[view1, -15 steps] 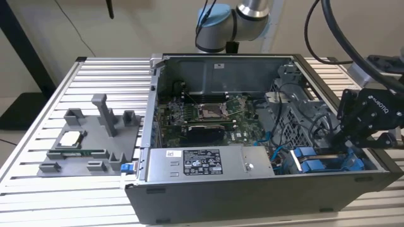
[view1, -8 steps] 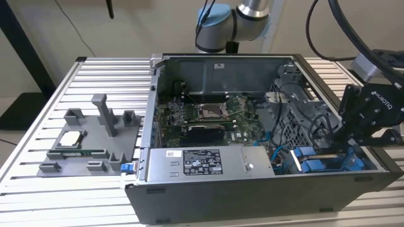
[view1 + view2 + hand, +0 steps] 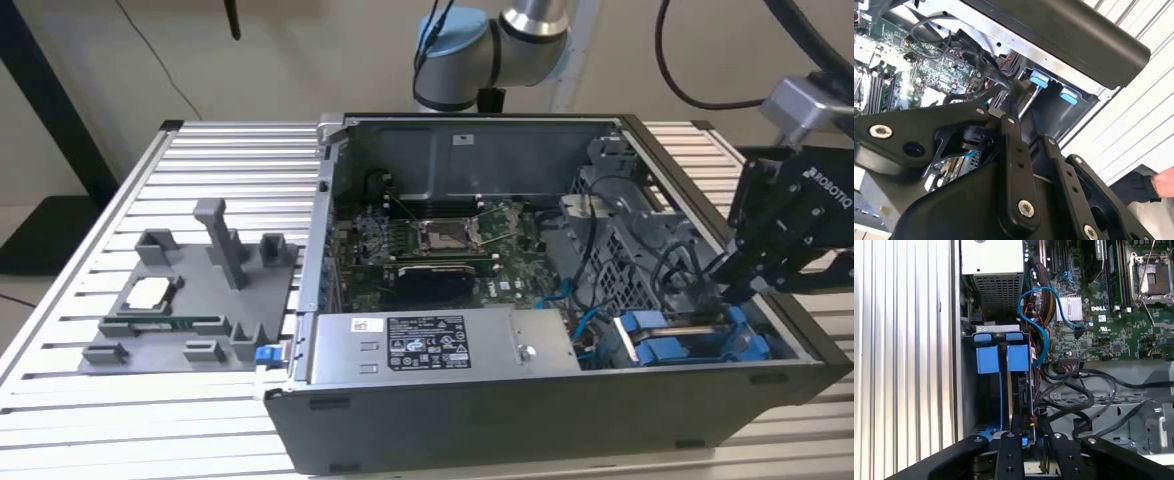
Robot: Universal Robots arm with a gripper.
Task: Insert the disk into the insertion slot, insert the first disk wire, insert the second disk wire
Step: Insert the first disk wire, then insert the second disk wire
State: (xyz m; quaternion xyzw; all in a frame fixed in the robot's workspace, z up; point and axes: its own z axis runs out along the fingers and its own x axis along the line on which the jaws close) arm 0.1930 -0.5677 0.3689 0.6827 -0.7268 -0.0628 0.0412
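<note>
Black hand (image 3: 731, 288) pinches narrow on a dark wire plug (image 3: 1027, 427) at the insertion slot (image 3: 996, 329).

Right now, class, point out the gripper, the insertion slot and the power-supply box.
gripper (image 3: 731, 285), exterior view, its lower end.
insertion slot (image 3: 987, 359), first wrist view, a blue plastic tab.
power-supply box (image 3: 427, 345), exterior view, its labelled top face.

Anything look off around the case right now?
A person's hand with a dark sleeve is close beside the table while the gripper is at the insertion slot. Nothing else stands out.
</note>
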